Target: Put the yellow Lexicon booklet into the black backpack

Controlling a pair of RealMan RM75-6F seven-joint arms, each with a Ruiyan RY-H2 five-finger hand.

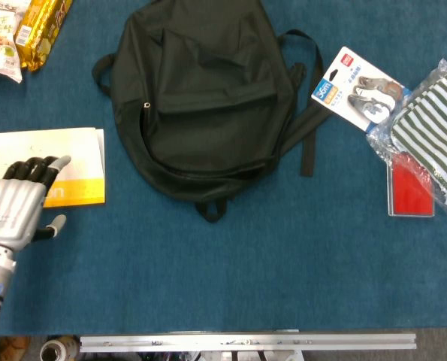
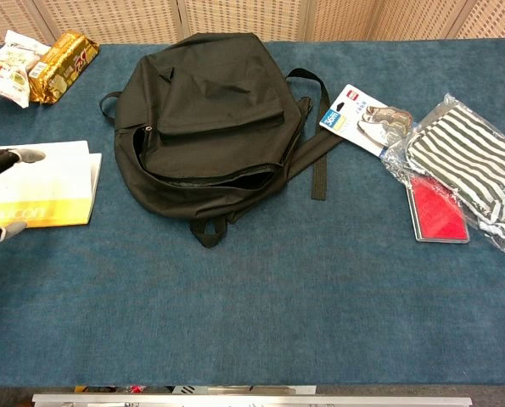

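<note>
The left robot hand (image 1: 14, 207) hangs over the near left corner of the booklet (image 1: 58, 162), fingers held apart and stretched past the yellow band, thumb out to the side; it holds nothing. Whether the fingertips touch the cover cannot be told from either view. The right robot hand shows in neither view.

The step in hand looks like the reach for the pick-up: the booklet lies flat on the counter (image 1: 231, 278), left of the backpack (image 1: 200, 98) and apart from it, so nothing of the loading is done yet. The next move calls for a grip on a thin, flat thing. The fingers will likely need to get under an edge or pinch the near edge, and the loose right-hand pages, which stand a little proud, may be the easier place to catch.

The backpack lies with its main zip open, a dark slit curving along the near side (image 2: 205, 180). The mouth is slack and narrow, so the booklet would have to go in edge first, and the cloth may need lifting.

Between booklet and backpack runs a bare strip of blue cloth, and the near part of the counter is wide open for carrying. Snack packs (image 1: 24, 34) sit at the far left corner, well clear. A carded pack (image 1: 358, 89), a striped pouch (image 1: 430, 143) and a red case (image 1: 411, 192) lie far right, out of the way. The counter's near edge carries a metal rail (image 1: 246, 342).
</note>
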